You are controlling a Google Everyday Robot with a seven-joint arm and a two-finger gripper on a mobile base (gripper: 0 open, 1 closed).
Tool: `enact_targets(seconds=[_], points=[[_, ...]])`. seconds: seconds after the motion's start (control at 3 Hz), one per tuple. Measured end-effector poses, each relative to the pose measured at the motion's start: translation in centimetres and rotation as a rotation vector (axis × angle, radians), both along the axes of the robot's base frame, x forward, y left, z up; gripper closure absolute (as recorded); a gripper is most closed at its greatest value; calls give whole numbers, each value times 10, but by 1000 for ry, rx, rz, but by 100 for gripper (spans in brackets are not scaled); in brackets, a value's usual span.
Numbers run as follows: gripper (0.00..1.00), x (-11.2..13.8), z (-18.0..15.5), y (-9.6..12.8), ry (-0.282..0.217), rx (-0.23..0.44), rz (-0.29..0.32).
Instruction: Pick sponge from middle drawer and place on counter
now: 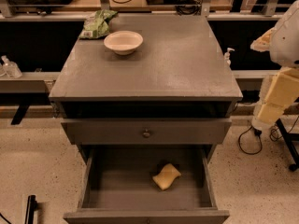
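- Camera view: the broad, flat, dark grey matte worktop [177, 64] of the cabinet is squarish. Its front edge runs straight across the middle of the picture. The front and right parts of its surface lie bare.
- Toward the worktop's far left stands a cream round bowl [123, 42]. A crumpled green plastic bag [97, 24] lies just behind it at the far left corner. I cannot tell whether the two touch.
- Under the front edge is a dark gap, and below it a grey drawer panel [103, 130] with a small round metal knob [146, 133] at its middle.
- The wide, deep, dark grey wooden middle drawer [121, 181] is pulled far out toward the camera and open from above. Thin side walls bound it left and right, and its front wall runs along the bottom of the picture.
- The pale yellow, wavy-edged foam sponge [167, 176] lies flat on the middle drawer's bottom. It sits right of centre, clear of every wall, with more bare bottom to its left.
- The cream-coloured gripper [270, 111] hangs at the right edge of the picture, at the lower end of a white and cream arm. It is beside the cabinet's right side, over the pale speckled floor [32, 162], outside the middle drawer and well apart from the sponge. I cannot tell whether it is spread or pressed together.
- A black cable [247, 143] loops on the floor just below the gripper.
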State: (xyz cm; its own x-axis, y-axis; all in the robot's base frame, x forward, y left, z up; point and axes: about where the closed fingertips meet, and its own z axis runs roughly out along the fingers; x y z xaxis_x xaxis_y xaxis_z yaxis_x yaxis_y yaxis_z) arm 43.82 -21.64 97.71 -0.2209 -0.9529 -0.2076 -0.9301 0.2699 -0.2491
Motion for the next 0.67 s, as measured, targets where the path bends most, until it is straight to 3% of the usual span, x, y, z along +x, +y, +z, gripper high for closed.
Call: enact_targets(seconds=[0.33,0.67], points=[[0,0,0,0,0,0,0],[0,1,-19,14,-19,15,41]])
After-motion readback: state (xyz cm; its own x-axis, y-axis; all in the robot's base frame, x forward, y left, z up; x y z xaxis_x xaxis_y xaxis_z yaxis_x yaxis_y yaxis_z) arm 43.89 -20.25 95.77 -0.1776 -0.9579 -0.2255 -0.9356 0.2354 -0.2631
